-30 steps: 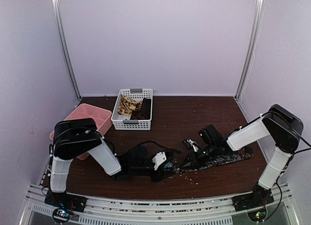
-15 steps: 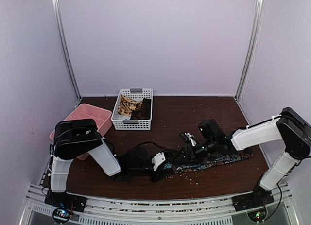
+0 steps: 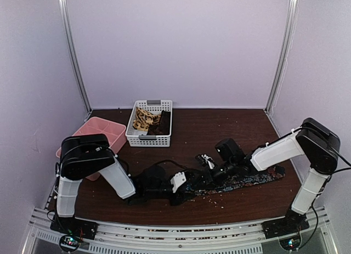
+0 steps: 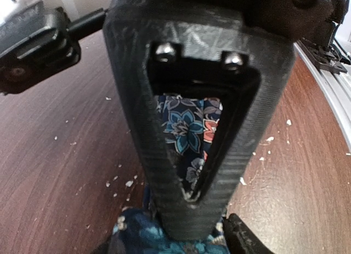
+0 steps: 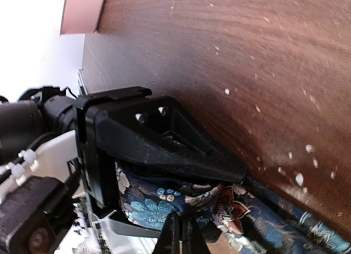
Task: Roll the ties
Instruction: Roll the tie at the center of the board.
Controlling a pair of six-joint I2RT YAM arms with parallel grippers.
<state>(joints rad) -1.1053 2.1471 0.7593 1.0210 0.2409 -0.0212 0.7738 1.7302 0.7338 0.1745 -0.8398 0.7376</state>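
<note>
Mid-roll near the worktop's front edge, my left hand [image 3: 185, 184] clamped the floral tie [image 3: 247, 180]'s coil, my right hand [image 5: 178, 237] sat pinched shut beside it, and another turn needed feeding.

Left gripper [image 3: 188, 186], low, clamps floral tie [image 5: 153, 202]; right gripper [image 5: 178, 233] closed beside it

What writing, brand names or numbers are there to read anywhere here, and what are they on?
No text can be read in any view.
The floral tie shows only its flower pattern, no label.
The white basket, the pink tray, the left arm and the right arm show no lettering at this size.
</note>
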